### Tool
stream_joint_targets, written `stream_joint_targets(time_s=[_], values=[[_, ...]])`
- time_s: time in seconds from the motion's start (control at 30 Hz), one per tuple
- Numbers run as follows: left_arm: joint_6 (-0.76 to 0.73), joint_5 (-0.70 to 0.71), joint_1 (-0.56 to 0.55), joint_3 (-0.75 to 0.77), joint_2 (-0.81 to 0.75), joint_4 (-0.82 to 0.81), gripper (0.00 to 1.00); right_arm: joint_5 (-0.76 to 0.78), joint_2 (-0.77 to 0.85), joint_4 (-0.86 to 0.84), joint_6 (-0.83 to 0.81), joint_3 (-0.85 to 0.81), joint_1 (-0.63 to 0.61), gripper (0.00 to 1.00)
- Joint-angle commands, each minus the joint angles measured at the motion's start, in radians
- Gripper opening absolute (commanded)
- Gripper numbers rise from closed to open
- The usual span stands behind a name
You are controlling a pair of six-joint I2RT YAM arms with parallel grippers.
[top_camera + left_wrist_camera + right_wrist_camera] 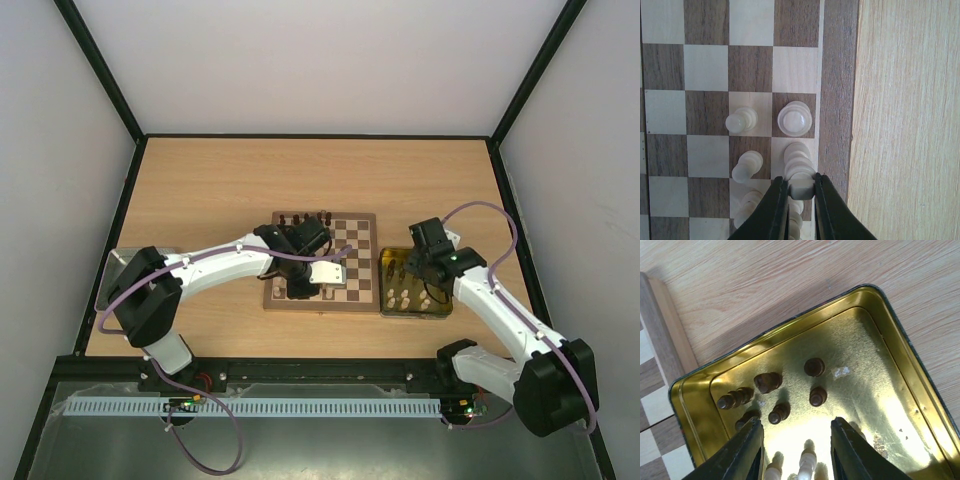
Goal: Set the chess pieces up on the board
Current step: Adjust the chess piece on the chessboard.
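Note:
The chessboard (355, 262) lies mid-table. My left gripper (801, 187) hangs over the middle of the board's near edge and is shut on the top of a cream piece (801, 165) standing on an edge square beside the brown border (837, 100). Other cream pieces (794, 118) stand on nearby squares. Dark pieces (300, 217) line the board's far left edge. My right gripper (796, 450) is open above the gold tray (900, 355), with several dark pieces (815, 367) ahead of it and cream pieces (807, 460) below between the fingers.
The gold tray (445, 305) sits right against the board's right side. A grey metal tray (118, 262) lies at the table's left edge. Black frame posts and white walls enclose the table.

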State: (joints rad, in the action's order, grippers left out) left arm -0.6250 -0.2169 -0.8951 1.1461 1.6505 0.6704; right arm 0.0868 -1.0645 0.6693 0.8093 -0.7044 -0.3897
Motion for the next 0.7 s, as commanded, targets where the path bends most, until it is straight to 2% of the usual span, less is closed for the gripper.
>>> stream_joint_targets(time_s=[0.0, 0.67], values=[[-0.004, 0.004, 0.006, -0.022, -0.015, 0.028, 0.10, -0.016, -0.016, 0.010, -0.027, -0.017, 0.035, 0.35], [-0.013, 0.008, 0.010, 0.007, -0.020, 0.061, 0.07, -0.038, -0.038, 0.006, -0.047, -0.018, 0.068, 0.35]])
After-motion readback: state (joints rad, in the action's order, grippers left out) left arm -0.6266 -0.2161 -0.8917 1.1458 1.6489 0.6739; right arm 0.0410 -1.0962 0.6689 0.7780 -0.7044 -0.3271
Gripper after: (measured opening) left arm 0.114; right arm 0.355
